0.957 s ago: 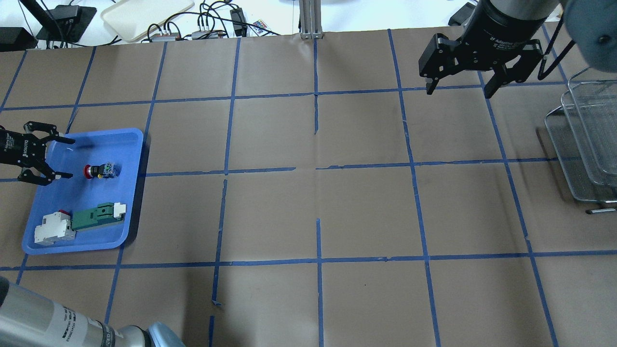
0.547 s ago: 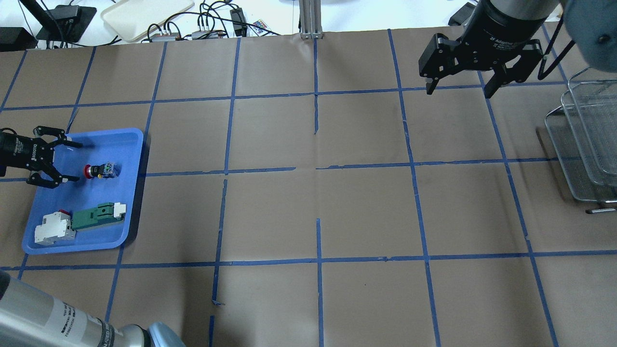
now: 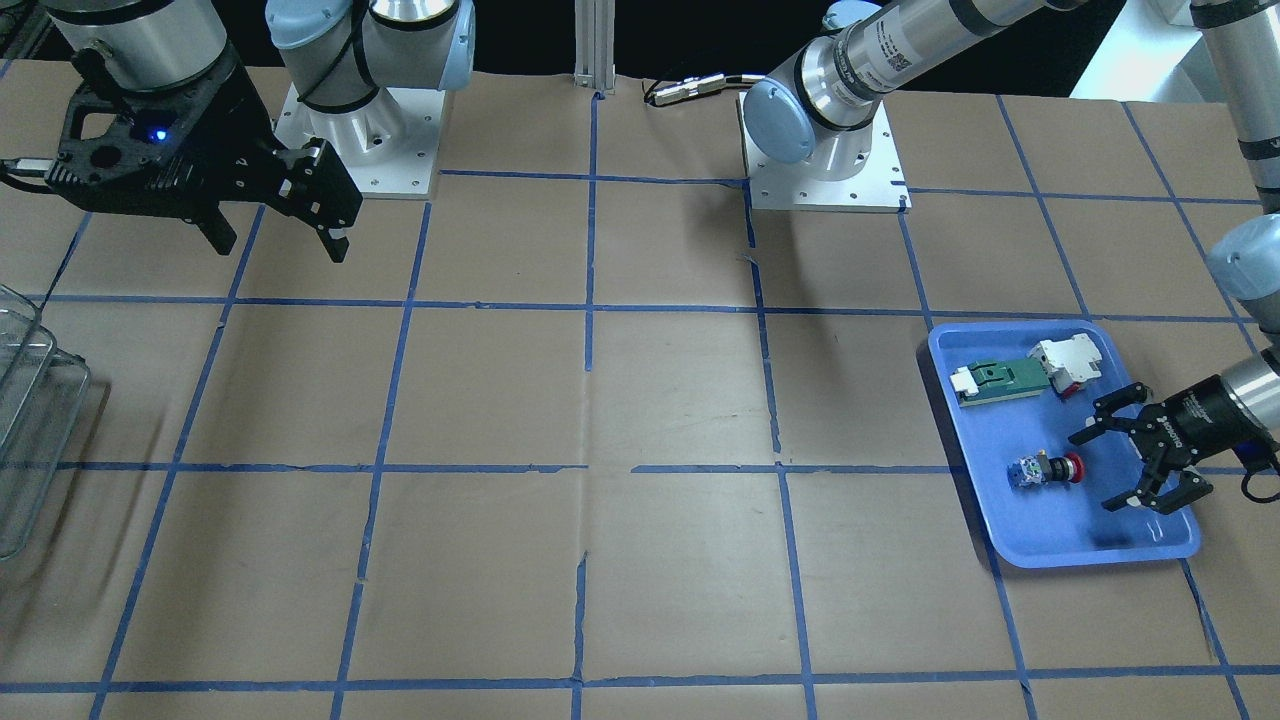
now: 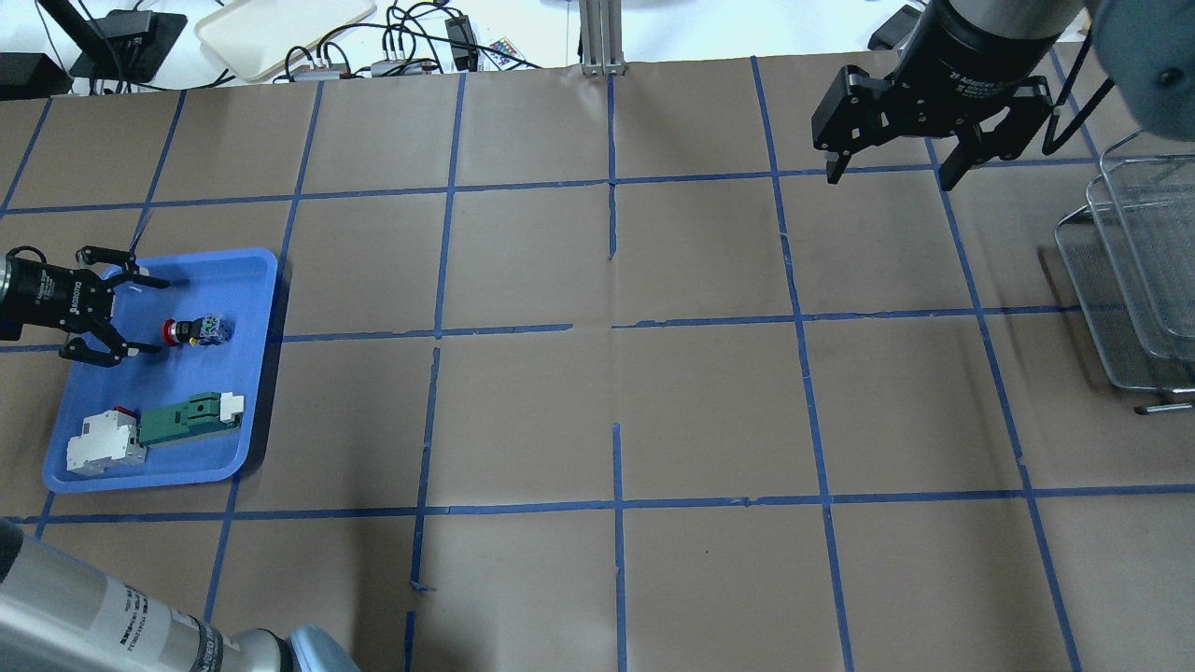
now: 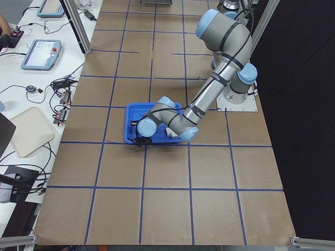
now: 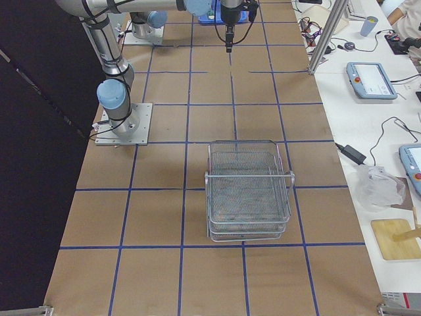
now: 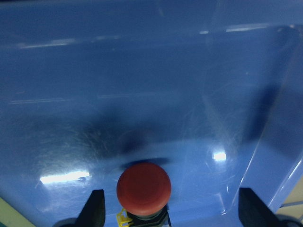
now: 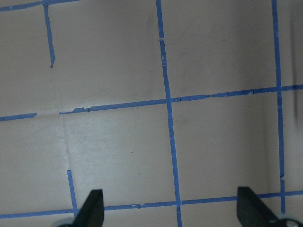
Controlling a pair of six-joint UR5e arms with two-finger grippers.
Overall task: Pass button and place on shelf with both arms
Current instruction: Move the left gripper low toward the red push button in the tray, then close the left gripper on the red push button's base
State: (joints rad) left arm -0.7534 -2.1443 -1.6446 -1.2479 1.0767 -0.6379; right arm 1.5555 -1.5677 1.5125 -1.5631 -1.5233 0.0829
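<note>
The button lies on its side in the blue tray, red cap toward my left gripper. That gripper is open and low over the tray, its fingertips about level with the cap and not touching it. In the left wrist view the red cap shows between the fingers, nearer the left one. In the front view the button lies just left of the left gripper. My right gripper is open and empty, high over the far right of the table. The wire-mesh shelf stands at the right edge.
A flat green-and-white component and a white block lie in the tray's near end. The table is brown paper with blue tape lines. Cables and a cream tray lie beyond the far edge. The shelf has tiers.
My left gripper has moved down over the tray toward the button, still open. The right gripper and the button have not moved.
</note>
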